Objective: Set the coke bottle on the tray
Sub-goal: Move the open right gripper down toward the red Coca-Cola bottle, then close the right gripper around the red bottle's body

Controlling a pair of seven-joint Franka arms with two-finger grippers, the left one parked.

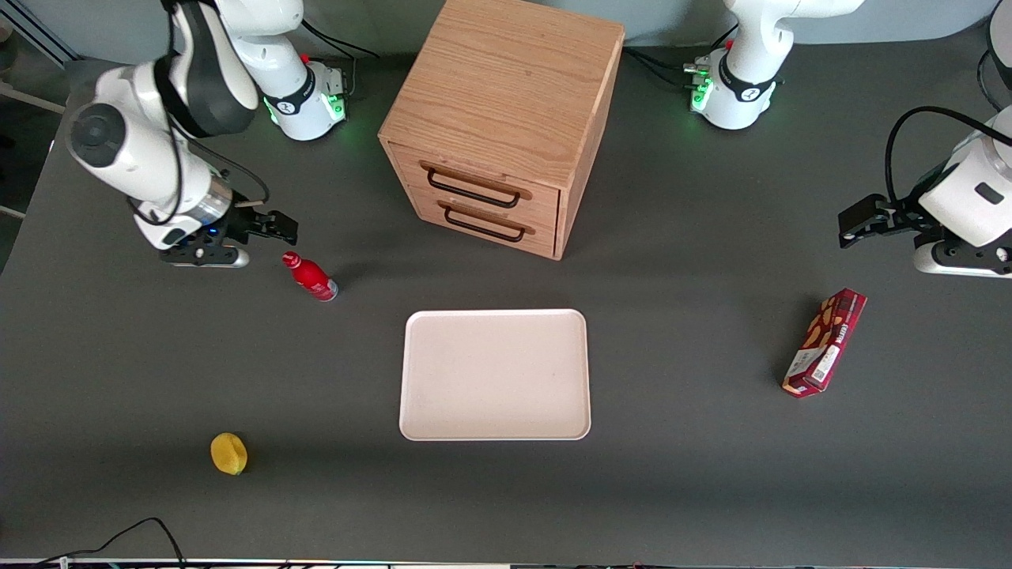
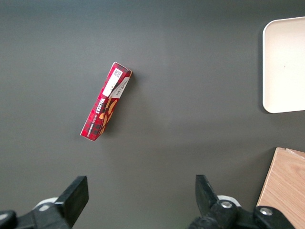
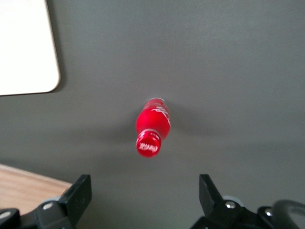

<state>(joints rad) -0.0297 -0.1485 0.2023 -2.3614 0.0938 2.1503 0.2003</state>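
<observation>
Gripper (image 1: 273, 225) jaws spread wide, holding nothing; in the right wrist view the two fingers (image 3: 78, 195) stand well apart with bare table between them. It hangs above the table toward the working arm's end, near the coke bottle (image 1: 310, 276) but not touching it.

Coke bottle stands upright on the dark grey table (image 1: 672, 261), red cap up, silvery base down. Wrist view looks down on it, cap (image 3: 148, 144) nearest the lens, body (image 3: 154, 119) below. Bottle is between the gripper and the tray (image 1: 496, 374), apart from both. It is not on the tray.

Tray lies flat mid-table, pale cream-pink, rounded corners, low rim, nothing on it. One corner of it shows in the right wrist view (image 3: 28, 52), another edge in the left wrist view (image 2: 285, 64).

Wooden two-drawer cabinet (image 1: 506, 111) sits farther from the front camera than the tray; both drawers closed, dark handles (image 1: 474, 190) facing the tray. A strip of its wood shows in the right wrist view (image 3: 28, 183).

Small yellow object (image 1: 228, 454) lies nearer the front camera than the bottle, toward the working arm's end. Dark-red snack box (image 1: 825, 341) lies on its side toward the parked arm's end, well apart from the tray; also seen in the left wrist view (image 2: 106, 106).
</observation>
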